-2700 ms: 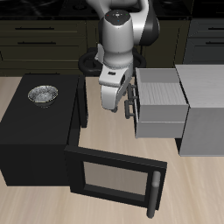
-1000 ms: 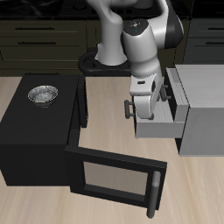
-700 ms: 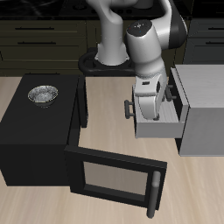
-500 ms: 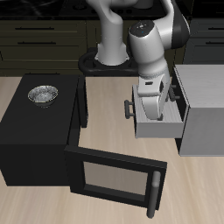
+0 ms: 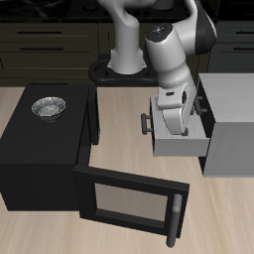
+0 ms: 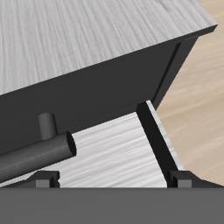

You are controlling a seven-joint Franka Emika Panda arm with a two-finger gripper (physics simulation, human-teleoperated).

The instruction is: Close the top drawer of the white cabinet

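The robot's pincer [image 5: 173,123] presses over the light grey-white lower drawer [image 5: 181,142], partly open from the boxy white cabinet [image 5: 231,124]; finger spacing cannot be told.

The arm hides much of the gripper [image 5: 177,121] and part of the lower drawer [image 5: 182,142], the white cabinet [image 5: 230,119] runs off the exterior view's three-o'clock edge, and the wrist view crops the dark bar handle [image 6: 35,154].
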